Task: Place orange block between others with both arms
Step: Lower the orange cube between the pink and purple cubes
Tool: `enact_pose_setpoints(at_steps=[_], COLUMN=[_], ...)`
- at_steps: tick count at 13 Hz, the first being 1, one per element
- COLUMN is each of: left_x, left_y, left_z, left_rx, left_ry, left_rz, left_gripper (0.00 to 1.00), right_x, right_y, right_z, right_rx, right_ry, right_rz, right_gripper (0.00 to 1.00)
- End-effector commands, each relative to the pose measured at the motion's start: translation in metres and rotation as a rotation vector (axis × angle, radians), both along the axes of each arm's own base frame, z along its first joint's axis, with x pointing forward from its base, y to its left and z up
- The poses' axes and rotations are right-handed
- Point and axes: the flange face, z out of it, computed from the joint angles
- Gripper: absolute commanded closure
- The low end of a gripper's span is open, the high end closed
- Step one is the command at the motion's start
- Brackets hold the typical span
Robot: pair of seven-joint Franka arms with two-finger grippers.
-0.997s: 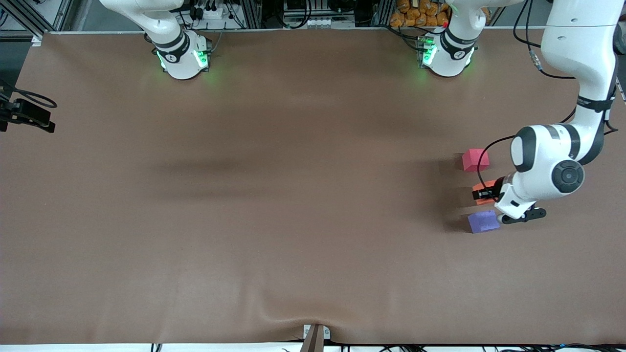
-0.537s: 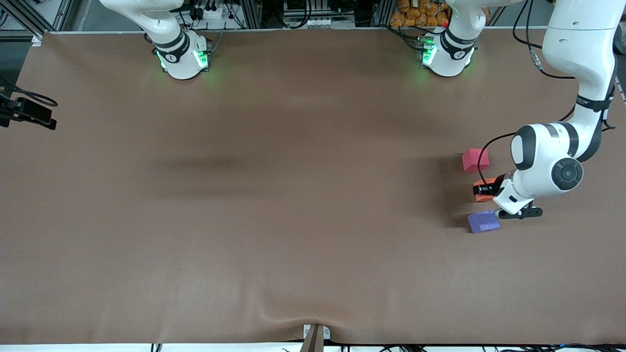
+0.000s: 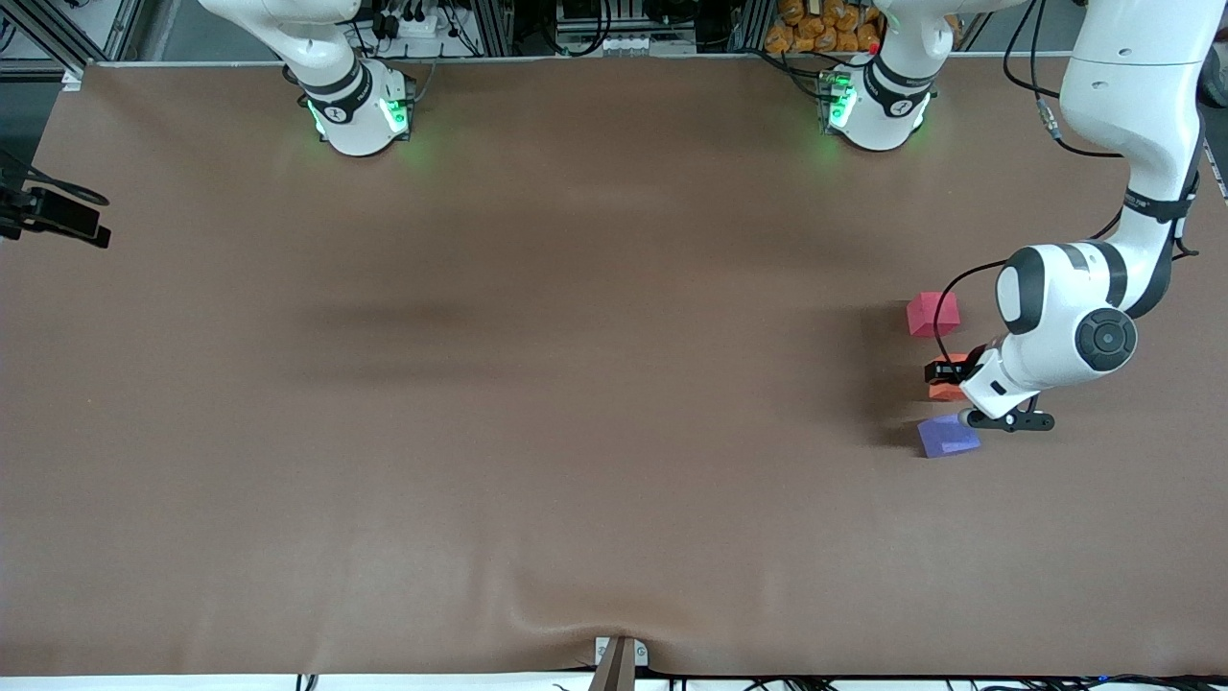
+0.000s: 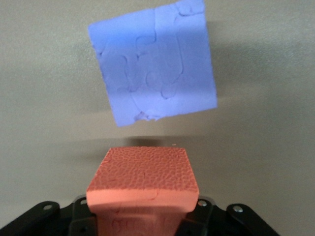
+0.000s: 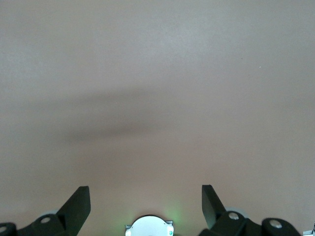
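Note:
My left gripper [image 3: 947, 372] is shut on the orange block [image 3: 948, 391], which it holds low over the table toward the left arm's end. The block hangs in the gap between the pinkish-red cube [image 3: 932, 313], farther from the front camera, and the purple-blue cube [image 3: 947, 435], nearer to it. In the left wrist view the orange block [image 4: 142, 177] fills the jaws, with the purple-blue cube [image 4: 155, 61] just past it. Whether the orange block touches the cloth I cannot tell. My right gripper [image 5: 145, 189] is open and empty over bare cloth, and that arm waits.
Brown cloth [image 3: 576, 432] covers the whole table. The two green-lit arm bases [image 3: 360, 110] [image 3: 873, 106] stand along the edge farthest from the front camera. A small metal bracket [image 3: 619, 657] sits at the nearest edge. A black part [image 3: 58, 219] juts in at the right arm's end.
The left arm has shifted slightly toward the right arm's end, carrying the orange block, its grip unchanged. The black part at the right arm's end crept a little farther from the front camera.

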Motion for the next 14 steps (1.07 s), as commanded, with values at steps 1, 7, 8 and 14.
enact_pose_setpoints(at_steps=[1,7,8,14], left_x=[-0.003,-0.016,-0.018,-0.017], left_y=[-0.010,-0.007,0.007,0.007], left_z=[-0.006,-0.019,-0.019,-0.021], left_rx=[-0.009,-0.010,-0.010,-0.037], left_ry=[-0.016,-0.045,-0.044,-0.042], left_rz=[-0.036,-0.031,-0.007,0.054], left_gripper=[0.93,0.92,0.89,0.89], right_x=[-0.024,-0.027,-0.027,-0.023], right_y=[0.007,0.011,0.011,0.007], right_z=[0.016,0.008,0.006,0.005], right_rx=[0.038,0.053,0.051,0.051], right_ry=[-0.020,-0.005,0.000,-0.014], right_rz=[-0.014,-0.117,-0.129,-0.034], right_gripper=[0.00,0.00,0.00,0.00])
